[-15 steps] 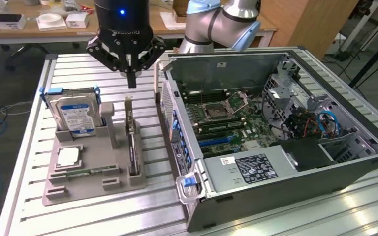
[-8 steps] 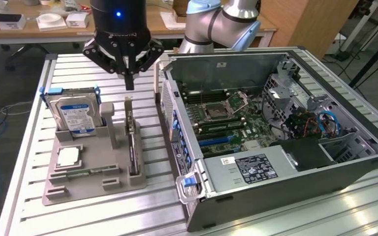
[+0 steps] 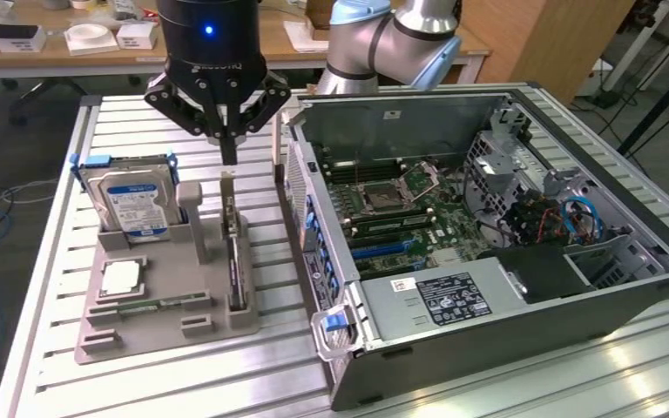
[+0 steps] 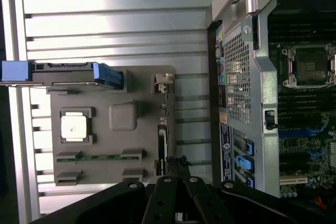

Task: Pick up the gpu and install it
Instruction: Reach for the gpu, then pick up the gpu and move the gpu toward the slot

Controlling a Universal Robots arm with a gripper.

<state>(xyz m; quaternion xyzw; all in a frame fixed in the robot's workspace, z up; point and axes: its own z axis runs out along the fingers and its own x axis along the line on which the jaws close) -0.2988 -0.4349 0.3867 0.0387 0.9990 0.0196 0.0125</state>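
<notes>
Slatted table, gpu upright on edge near case wall, hand narrow, empty, just above.

On the table, the parts tray lay at the exterior view's left of the computer case; in it, the gpu stood edgewise nearest the case.

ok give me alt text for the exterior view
A robot arm's gripper hangs just above the gpu, which stands on edge in a grey tray on a slatted metal table. A hard drive stands in the tray toward the exterior view's left; an open computer case lies on the exterior view's right.
</notes>
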